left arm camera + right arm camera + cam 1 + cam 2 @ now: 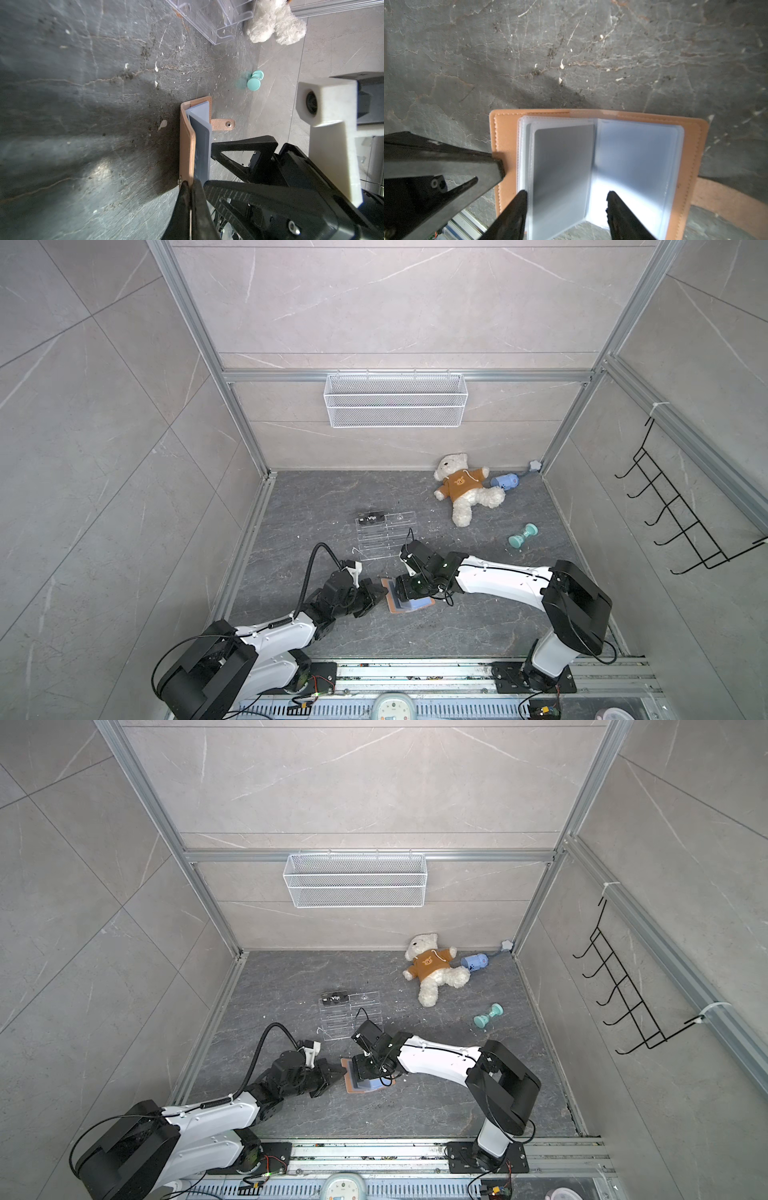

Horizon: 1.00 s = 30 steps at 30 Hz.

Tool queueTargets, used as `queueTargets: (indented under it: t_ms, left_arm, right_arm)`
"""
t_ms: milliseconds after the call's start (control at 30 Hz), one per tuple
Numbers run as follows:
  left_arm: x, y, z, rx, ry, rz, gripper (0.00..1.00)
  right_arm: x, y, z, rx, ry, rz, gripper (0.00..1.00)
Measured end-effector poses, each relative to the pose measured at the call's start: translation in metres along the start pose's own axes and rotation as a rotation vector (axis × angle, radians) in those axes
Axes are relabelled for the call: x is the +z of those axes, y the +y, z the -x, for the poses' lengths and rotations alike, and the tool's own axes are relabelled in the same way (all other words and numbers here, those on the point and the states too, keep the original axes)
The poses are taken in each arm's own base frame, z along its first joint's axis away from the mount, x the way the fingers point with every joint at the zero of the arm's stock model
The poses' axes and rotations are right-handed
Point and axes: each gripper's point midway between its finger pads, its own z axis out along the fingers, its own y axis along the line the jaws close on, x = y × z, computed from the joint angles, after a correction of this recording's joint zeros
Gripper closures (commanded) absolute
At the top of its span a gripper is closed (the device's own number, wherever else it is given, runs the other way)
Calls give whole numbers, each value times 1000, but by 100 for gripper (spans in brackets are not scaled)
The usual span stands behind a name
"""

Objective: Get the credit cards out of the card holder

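Observation:
The tan leather card holder (419, 605) (365, 1088) lies open on the dark floor between both arms, pale blue sleeves up. My left gripper (376, 593) (190, 184) is shut on the edge of its raised cover (187, 145). My right gripper (404, 593) (566, 193) stands open over the holder (506, 145), its fingertips either side of a half-raised sleeve. That sleeve holds a grey credit card (562, 162) (200, 145). Another black credit card with "Vip" lettering (372, 517) (336, 997) rests on the far end of the clear rack.
A clear acrylic tiered rack (382, 537) lies just beyond the holder. Farther back right are a teddy bear (461, 489), a blue bottle (505, 482) and a teal dumbbell toy (523, 535). A white mesh basket (395, 400) hangs on the back wall and black hooks (673, 506) on the right wall.

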Motion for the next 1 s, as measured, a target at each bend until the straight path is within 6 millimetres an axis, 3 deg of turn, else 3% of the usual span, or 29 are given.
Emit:
queueTargets:
  t_ms: [467, 1000]
  left_arm:
    - [0, 0, -1, 5, 3, 0, 100]
    - [0, 0, -1, 15, 4, 2, 100]
  right_arm:
    - [-2, -3, 4, 12, -9, 0, 47]
    - [-10, -9, 14, 36, -32, 8, 68]
